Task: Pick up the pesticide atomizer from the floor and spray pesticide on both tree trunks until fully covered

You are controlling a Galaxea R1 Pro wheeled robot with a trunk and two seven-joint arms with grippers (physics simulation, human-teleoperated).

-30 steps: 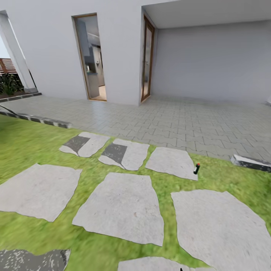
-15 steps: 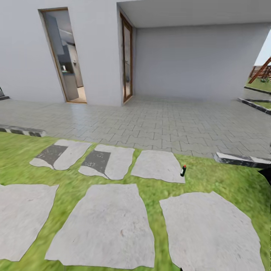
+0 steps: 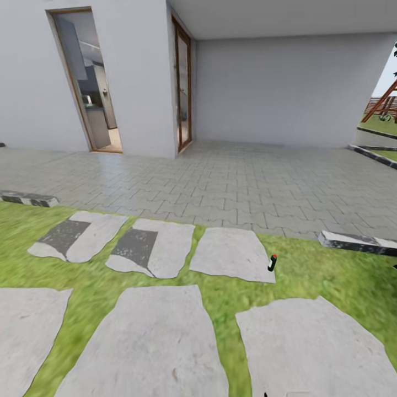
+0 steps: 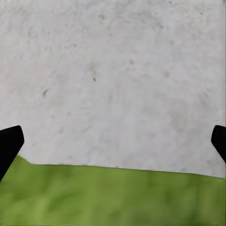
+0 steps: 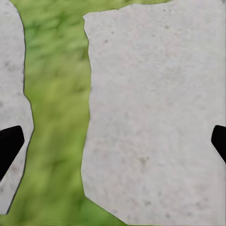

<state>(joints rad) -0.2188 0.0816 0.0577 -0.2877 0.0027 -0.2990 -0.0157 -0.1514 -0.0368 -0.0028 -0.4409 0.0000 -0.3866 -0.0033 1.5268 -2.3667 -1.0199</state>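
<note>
The pesticide atomizer (image 3: 272,263) is a small dark bottle with a red top, upright on the grass at the edge of a grey stepping stone (image 3: 232,254), with the paved patio (image 3: 231,184) beyond. Both grippers' fingers (image 4: 9,146) (image 5: 9,143) are spread wide over stone and lawn

— Where's the pesticide atomizer (image 3: 272,263)?

— Right of centre in the head view: a small dark bottle with a red top, standing upright on the lawn (image 3: 309,275), just at the right edge of a grey stepping stone (image 3: 231,255).
</note>
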